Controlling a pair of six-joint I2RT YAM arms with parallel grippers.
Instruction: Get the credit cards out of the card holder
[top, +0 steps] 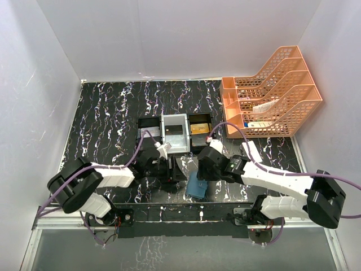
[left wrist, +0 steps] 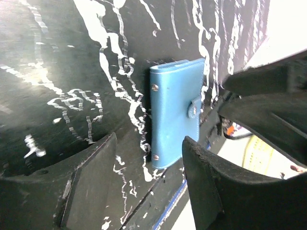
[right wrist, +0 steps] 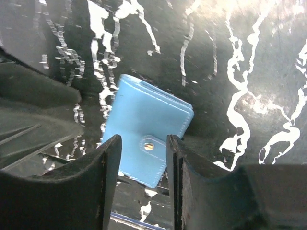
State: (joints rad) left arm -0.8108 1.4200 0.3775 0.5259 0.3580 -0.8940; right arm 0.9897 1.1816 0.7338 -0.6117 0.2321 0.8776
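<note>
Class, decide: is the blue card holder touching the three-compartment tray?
Apart. The top external view shows marbled tabletop between the card holder and the tray.

Orange file rack [top: 282, 84] right of compartment tray [top: 175, 117]

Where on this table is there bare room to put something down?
Bare table lies left, between side wall and tray, and behind the tray up to the back wall. Crowded: the near middle, where the left end effector and the right end effector hang by the card holder, and the right rear corner with the orange rack.
</note>
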